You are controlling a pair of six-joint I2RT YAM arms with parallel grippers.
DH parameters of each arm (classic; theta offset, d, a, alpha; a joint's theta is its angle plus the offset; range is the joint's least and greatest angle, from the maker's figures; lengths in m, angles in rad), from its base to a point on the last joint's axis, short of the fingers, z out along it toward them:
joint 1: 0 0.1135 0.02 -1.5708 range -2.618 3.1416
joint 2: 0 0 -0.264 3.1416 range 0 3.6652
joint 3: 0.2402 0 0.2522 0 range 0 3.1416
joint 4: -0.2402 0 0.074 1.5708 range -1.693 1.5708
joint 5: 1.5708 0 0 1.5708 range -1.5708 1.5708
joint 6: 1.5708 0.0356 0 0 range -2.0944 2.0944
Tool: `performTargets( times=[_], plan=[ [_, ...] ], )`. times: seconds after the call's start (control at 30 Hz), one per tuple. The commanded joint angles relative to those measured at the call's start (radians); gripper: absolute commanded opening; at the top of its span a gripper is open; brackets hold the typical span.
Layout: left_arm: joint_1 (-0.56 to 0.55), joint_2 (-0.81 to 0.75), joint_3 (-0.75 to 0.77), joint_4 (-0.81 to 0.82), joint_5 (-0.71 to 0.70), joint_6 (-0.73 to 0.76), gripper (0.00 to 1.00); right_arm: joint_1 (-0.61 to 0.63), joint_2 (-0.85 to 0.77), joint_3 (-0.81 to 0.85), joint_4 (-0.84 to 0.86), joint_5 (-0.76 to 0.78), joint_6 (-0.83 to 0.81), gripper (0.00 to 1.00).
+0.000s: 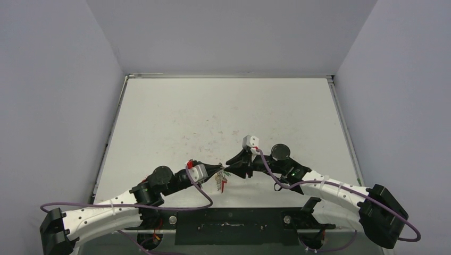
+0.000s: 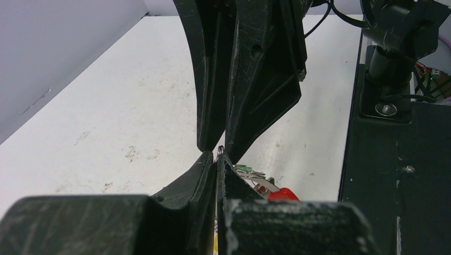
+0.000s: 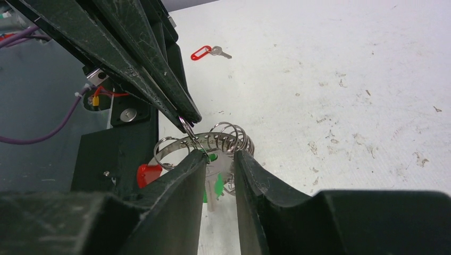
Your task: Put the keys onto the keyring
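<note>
Between the two arms, well above the desk (image 1: 223, 111), my left jaws are clamped on the keyring (image 3: 169, 141), pinching its thin wire at their tips. The right jaws face them tip to tip, parted a little and gripping nothing I can make out. Green-tagged keys (image 3: 215, 186) hang in their gap. One loose key (image 3: 208, 52) lies flat on the desk beyond the left jaws, red tag leftward and blade rightward in the right wrist view, so the left arm looks nearer. I count several rings, one loose key and at least two hanging keys.
</note>
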Motion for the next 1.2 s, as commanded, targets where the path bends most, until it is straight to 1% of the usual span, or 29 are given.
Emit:
performTargets(
  times=[0.0,0.13,0.27,0.37,0.47,0.6,0.73,0.87,0.97,1.07,1.17],
  plan=[
    [0.002,-0.024,0.008,0.102,0.010,-0.021,0.00,-0.006,0.002,-0.006,0.092,-0.012,0.012,0.31],
    [0.002,-0.038,0.002,0.074,0.007,-0.023,0.00,-0.006,-0.041,-0.008,0.047,0.020,-0.006,0.42],
    [0.002,-0.053,-0.005,0.043,-0.033,-0.032,0.00,-0.007,-0.102,-0.008,-0.019,0.073,-0.026,0.53],
    [0.001,-0.047,0.008,-0.012,-0.077,-0.041,0.00,-0.008,-0.147,-0.013,-0.064,0.131,-0.033,0.65],
    [0.002,-0.012,0.035,-0.076,-0.119,-0.050,0.00,-0.010,-0.184,-0.026,-0.097,0.188,-0.028,0.82],
    [0.002,0.083,0.076,-0.108,-0.156,-0.052,0.00,-0.014,-0.205,-0.043,-0.124,0.262,0.005,0.94],
    [0.003,0.218,0.116,-0.066,-0.178,-0.050,0.00,-0.021,-0.213,-0.060,-0.138,0.343,0.066,1.00],
    [0.006,0.388,0.164,0.013,-0.197,-0.046,0.00,-0.032,-0.241,-0.082,-0.182,0.445,0.129,1.00],
    [0.012,0.519,0.195,0.085,-0.187,-0.041,0.00,-0.042,-0.271,-0.095,-0.251,0.574,0.203,1.00],
    [0.020,0.644,0.226,0.151,-0.166,-0.040,0.00,-0.058,-0.292,-0.091,-0.353,0.648,0.276,1.00],
    [0.034,0.722,0.254,0.190,-0.134,-0.053,0.19,-0.074,-0.288,-0.092,-0.415,0.651,0.334,1.00]
  ],
)
